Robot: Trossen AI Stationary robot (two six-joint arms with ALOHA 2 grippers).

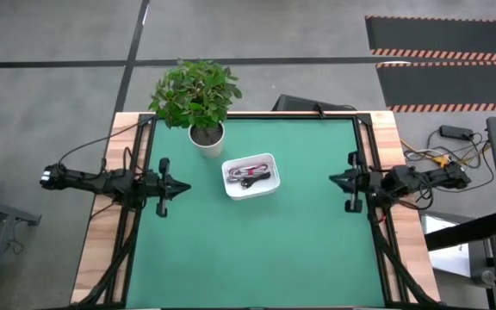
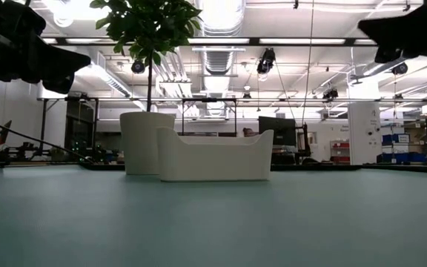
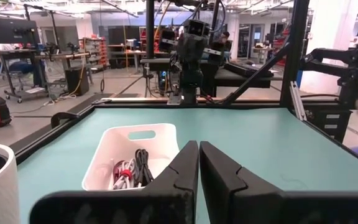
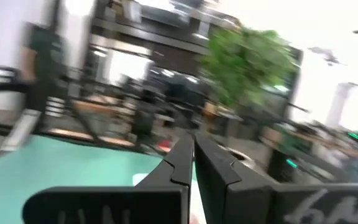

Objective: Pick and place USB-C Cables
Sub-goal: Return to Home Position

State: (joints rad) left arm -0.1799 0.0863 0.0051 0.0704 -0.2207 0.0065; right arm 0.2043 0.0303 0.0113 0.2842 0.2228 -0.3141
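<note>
Two arms: left gripper [image 1: 185, 186] and right gripper [image 1: 333, 179], fingers together.
One white bin [image 1: 227, 184]: you see one black cable [image 3: 143, 167], one white cable [image 3: 120, 180].

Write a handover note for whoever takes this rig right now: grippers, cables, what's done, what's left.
Left gripper: shut, empty, over the left edge of the green mat, pointing inward.
Right gripper: shut, empty, over the mat's right edge, pointing inward.
USB-C cables: lying together inside the white bin, which stands beside the potted plant. None shows on the mat outside the bin.
Done: placing looks complete.
Left: likely only parking both arms at home.
</note>
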